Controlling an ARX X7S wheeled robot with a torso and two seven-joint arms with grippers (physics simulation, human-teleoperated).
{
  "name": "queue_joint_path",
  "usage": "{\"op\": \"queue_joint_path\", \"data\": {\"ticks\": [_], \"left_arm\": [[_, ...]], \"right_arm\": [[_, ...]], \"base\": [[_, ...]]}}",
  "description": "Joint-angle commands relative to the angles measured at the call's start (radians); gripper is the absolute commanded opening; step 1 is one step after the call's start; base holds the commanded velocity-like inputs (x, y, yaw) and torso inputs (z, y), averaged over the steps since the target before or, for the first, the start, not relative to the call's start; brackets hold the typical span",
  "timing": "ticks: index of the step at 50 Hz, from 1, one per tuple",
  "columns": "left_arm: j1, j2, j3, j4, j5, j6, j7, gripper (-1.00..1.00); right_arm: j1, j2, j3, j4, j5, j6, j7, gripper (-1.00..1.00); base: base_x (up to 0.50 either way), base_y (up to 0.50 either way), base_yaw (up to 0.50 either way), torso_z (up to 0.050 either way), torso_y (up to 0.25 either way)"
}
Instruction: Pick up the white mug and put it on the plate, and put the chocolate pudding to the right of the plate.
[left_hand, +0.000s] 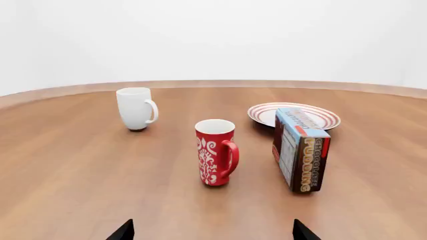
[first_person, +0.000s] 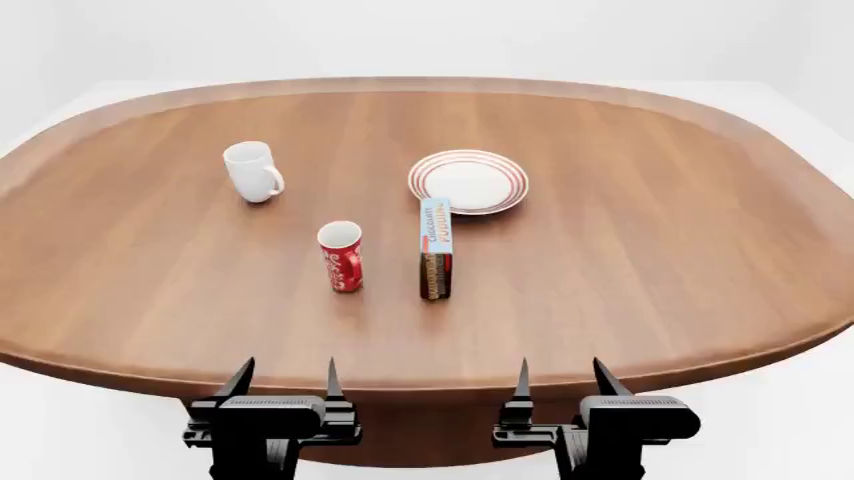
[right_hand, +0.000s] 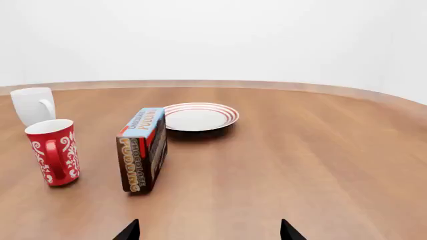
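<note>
**Both grippers spread, holding nothing, at near table edge**

Left gripper (first_person: 286, 385) and right gripper (first_person: 558, 383) sit side by side just off the near edge of the table (first_person: 667, 260), fingers spread apart, nothing between them. Both hang level, fingertips pointing out over the wood. In the wrist views only the dark tips show: left gripper (left_hand: 211, 231), right gripper (right_hand: 209, 230).

White mug (first_person: 252, 171) stands upright well ahead of the left gripper, farthest of the objects on that side, handle turned toward the plate side; same mug (left_hand: 136, 108) in the left wrist view, and partly hidden behind the red cup in the right wrist view. Red cup (first_person: 340, 256) with white pattern stands upright nearer, ahead of the left gripper and slightly toward the right one.

Chocolate pudding (first_person: 435, 247) stands on a long narrow edge between the two grippers' lines, ahead of both, just beside the red cup on the side of the right gripper. Its far end reaches close to the plate (first_person: 469, 181); whether they touch, cannot tell. Plate lies flat beyond the carton, nothing on it, well apart from the mug.

Table is a large rounded oval of reddish-brown wood with visible grain and a raised lip. Surroundings are plain white, featureless walls and floor.
</note>
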Motion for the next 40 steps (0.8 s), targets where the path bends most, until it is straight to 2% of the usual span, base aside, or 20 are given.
{"op": "queue_joint_path", "data": {"ticks": [1, 22, 24, 25, 40], "left_arm": [[0.000, -0.016, 0.018, 0.001, -0.016, -0.001, -0.019, 1.00], [-0.003, -0.065, 0.077, 0.002, -0.054, -0.013, -0.079, 1.00], [-0.003, -0.066, 0.076, 0.002, -0.059, -0.011, -0.081, 1.00], [-0.001, -0.013, 0.014, 0.003, -0.004, -0.016, -0.021, 1.00], [-0.013, -0.052, 0.067, -0.030, -0.029, -0.002, -0.077, 1.00]], "right_arm": [[-0.001, 0.015, -0.019, -0.003, 0.017, 0.001, 0.021, 1.00], [-0.001, 0.063, -0.075, -0.001, 0.062, -0.003, 0.081, 1.00], [-0.001, 0.065, -0.077, -0.001, 0.063, -0.003, 0.083, 1.00], [-0.005, 0.016, -0.020, -0.011, 0.014, 0.009, 0.026, 1.00], [0.001, 0.048, -0.077, 0.049, 0.054, -0.006, 0.071, 1.00]], "base": [[0.00, 0.00, 0.00, 0.000, 0.000], [0.00, 0.00, 0.00, 0.000, 0.000], [0.00, 0.00, 0.00, 0.000, 0.000], [0.00, 0.00, 0.00, 0.000, 0.000], [0.00, 0.00, 0.00, 0.000, 0.000]]}}
